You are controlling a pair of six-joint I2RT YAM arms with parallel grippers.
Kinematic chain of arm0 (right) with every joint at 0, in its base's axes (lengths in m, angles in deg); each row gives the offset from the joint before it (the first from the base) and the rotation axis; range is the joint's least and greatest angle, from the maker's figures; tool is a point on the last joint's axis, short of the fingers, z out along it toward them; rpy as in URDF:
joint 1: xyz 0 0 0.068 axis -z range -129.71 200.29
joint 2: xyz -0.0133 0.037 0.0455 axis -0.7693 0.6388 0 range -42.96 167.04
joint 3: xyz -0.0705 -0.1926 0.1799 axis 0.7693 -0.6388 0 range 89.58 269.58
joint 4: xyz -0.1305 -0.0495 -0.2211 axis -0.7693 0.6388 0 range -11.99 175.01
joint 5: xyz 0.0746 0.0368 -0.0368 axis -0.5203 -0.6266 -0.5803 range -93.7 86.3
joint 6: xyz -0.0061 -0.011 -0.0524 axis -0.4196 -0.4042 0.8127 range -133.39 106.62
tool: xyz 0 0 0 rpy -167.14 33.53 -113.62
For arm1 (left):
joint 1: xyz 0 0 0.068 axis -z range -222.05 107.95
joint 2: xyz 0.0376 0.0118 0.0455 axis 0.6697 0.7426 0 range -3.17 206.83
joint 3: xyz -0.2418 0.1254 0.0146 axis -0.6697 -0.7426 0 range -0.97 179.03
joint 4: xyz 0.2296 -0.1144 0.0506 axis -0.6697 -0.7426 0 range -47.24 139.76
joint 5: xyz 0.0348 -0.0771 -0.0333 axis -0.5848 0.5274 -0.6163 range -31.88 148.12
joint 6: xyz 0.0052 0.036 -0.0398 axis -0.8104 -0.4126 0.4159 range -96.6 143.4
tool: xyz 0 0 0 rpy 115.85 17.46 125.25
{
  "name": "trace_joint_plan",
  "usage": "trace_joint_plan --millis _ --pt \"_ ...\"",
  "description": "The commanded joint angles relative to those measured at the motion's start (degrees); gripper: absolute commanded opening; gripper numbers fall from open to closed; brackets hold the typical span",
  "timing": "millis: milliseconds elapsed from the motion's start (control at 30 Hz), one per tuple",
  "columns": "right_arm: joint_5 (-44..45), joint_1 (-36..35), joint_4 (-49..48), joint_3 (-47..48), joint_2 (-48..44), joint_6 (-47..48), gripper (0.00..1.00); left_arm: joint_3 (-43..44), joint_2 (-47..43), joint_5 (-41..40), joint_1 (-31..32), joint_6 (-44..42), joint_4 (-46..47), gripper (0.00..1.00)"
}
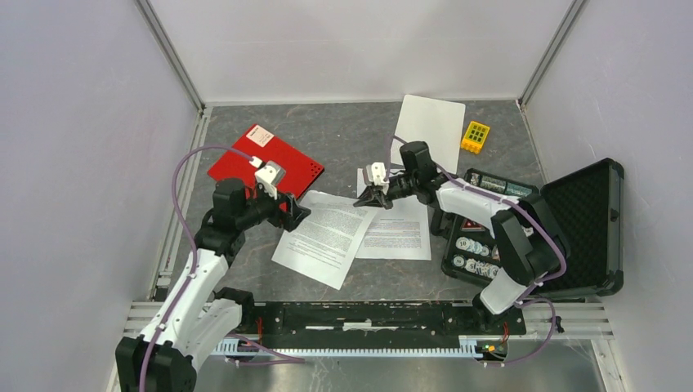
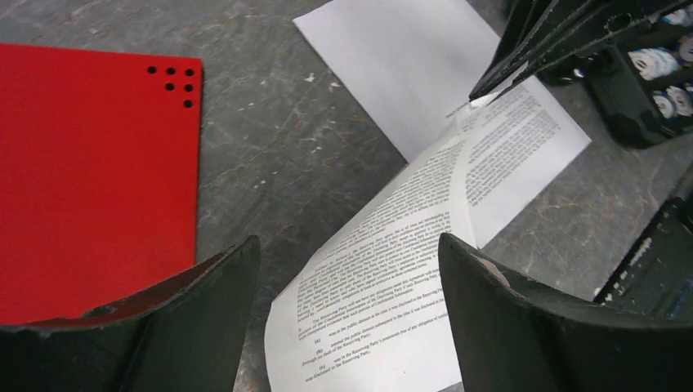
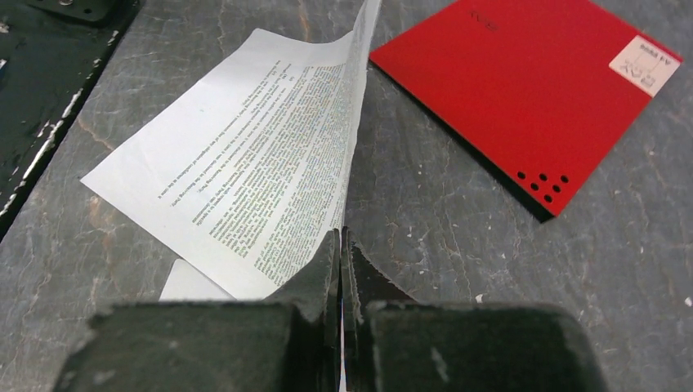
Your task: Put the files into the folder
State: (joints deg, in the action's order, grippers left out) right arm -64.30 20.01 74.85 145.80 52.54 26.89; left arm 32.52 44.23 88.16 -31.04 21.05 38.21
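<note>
The red folder lies closed at the back left, its white label at the far corner. It also shows in the left wrist view and the right wrist view. Two printed sheets lie mid-table: the left one and the right one. My right gripper is shut on the far corner of the left sheet, which curls up off the table. My left gripper is open and empty, above the sheet's left edge beside the folder.
A blank white clipboard lies at the back. A yellow block sits beside it. An open black case with small parts fills the right side. Metal rails run along the near edge.
</note>
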Motion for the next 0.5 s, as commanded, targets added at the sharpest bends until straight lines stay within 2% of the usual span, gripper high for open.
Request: trace_joint_plan --millis 0,133,300,367,467 --pt "-6.41 0.31 2.10 -2.05 -4.68 7.85 0.00 -1.38 -0.76 8.89 0.07 -4.85 4.12 0.86" --pt "-7.52 0.40 1.90 -2.87 -6.23 8.62 0.00 -0.31 1.88 11.47 0.07 -6.97 2.31 0.82" --pt "-7.64 0.93 -2.11 -3.43 -7.76 4.31 0.00 -0.61 2.13 12.02 0.12 -8.32 1.18 0.66" --pt "-7.61 1.29 -5.83 -4.13 -8.12 0.57 0.00 -0.85 1.76 11.47 0.13 -7.80 1.11 0.57" --pt "-5.61 1.39 -14.09 -5.60 -8.21 -7.40 0.03 -0.49 1.48 9.09 0.15 -7.07 0.21 0.24"
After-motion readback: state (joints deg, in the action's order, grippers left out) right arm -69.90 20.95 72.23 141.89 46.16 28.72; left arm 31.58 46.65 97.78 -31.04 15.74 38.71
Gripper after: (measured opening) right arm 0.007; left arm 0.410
